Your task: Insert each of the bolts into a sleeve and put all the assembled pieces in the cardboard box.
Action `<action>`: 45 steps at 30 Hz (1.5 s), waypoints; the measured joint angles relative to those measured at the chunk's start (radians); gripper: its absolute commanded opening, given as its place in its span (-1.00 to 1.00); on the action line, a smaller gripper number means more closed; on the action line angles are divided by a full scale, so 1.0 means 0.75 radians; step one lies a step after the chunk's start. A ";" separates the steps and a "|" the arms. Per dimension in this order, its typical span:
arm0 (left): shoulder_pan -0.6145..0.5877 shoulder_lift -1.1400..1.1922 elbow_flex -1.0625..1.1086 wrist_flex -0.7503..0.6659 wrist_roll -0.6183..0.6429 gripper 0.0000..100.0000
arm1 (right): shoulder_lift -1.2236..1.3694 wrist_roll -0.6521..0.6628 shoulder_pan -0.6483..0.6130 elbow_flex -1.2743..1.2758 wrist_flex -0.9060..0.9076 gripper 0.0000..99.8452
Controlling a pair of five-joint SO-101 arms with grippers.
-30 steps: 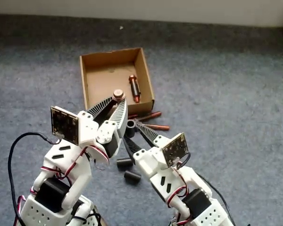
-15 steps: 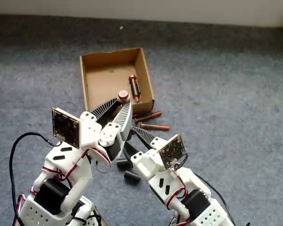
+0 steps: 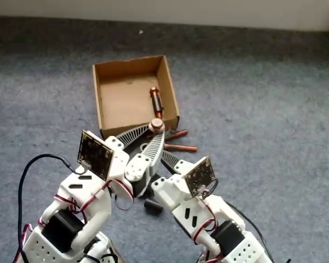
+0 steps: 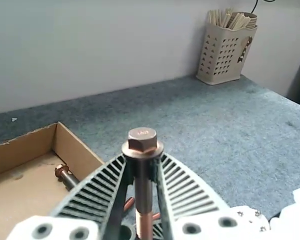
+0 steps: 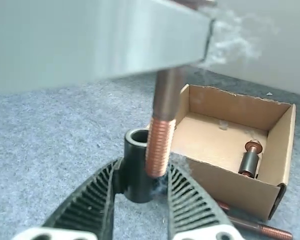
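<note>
I have the left gripper (image 4: 143, 164) clenched on the shank of a copper-coloured hex-head metal bolt (image 4: 142, 142), upright, just outside the near wall of the open brown cardboard box (image 3: 97, 96). The right gripper (image 5: 142, 175) grasps a short black tubular sleeve (image 5: 134, 167) below; threaded tip beside the bore, not in. Judgement: both rigid, smooth, light (take mid-body). Grey-blue carpet (image 3: 263, 137) under the box, pale wall (image 4: 90, 50) beyond.

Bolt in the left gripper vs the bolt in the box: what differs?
The held bolt stands upright, clamped in the left gripper; the boxed bolt lies flat on the cardboard box floor. The held bolt's shank is bare, its threads beside the right gripper's sleeve; the boxed bolt wears a dark sleeve. Both are copper-coloured.
</note>
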 measured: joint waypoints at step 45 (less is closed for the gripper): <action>-0.121 -0.014 0.045 0.205 -0.184 -0.56 | 0.000 0.002 0.082 0.000 0.002 -0.99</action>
